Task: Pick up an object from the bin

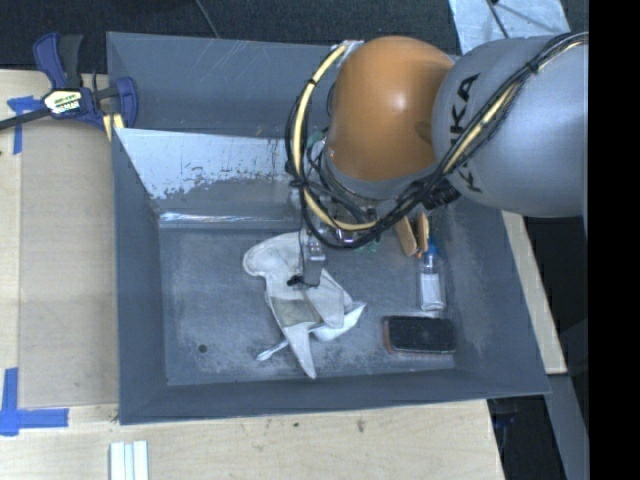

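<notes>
A crumpled white cloth (pixel 330 313) lies in the middle of the grey metal bin (pixel 200 298), and the pincer (pixel 310 276) stands right on it, its tip down on the rag's upper middle. The cloth spreads out from the tip on all sides. A rounded lobe bulges to the left of the pincer and slightly toward the bin's far wall. A greyer, flatter fold lies just below the tip, toward the near wall. A ragged tail runs on from there and ends in a point near the bin's front edge. Another flap reaches out to the pincer's right. Whether the pincer is released or clenched on the cloth cannot be told from this angle, since its tip reads as a single grey bar with a dark spot beside it.

To the right of the pincer, well apart from the cloth, a small clear bottle (pixel 431 286) lies on the bin floor with its cap pointing toward the far wall. Just below the bottle, nearer the front wall, lies a flat black rectangular thing (pixel 420 336). Above the bottle, a brown wooden-looking piece (pixel 408 236) shows partly from under the arm.

Over the pincer sits the robot's orange cover (pixel 390 98), ringed by looping black and yellow cables (pixel 305 158), and the grey arm (pixel 520 128) runs off to the right.
</notes>
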Available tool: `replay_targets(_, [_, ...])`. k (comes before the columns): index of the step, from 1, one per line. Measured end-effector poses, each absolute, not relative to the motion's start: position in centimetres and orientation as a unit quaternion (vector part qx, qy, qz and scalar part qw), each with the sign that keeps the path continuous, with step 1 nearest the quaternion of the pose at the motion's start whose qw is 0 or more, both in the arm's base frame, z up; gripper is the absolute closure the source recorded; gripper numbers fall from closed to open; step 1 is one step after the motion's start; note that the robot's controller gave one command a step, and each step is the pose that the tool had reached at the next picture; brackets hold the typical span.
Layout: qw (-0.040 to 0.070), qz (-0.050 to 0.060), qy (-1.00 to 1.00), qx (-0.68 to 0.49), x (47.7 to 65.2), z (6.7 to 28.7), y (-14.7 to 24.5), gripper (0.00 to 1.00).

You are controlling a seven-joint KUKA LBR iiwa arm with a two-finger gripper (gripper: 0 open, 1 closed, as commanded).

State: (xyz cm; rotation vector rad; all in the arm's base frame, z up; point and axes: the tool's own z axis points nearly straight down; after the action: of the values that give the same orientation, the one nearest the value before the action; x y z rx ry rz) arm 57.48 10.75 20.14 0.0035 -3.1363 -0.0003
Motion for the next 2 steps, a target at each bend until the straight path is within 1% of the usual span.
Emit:
replay_targets(1, [-0.002,-0.001,-1.000,0.000,57.6,20.6,10.7,0.00])
replay_targets(2, [-0.006,-0.002,-1.000,-0.008,59.2,16.8,9.3,0.00])
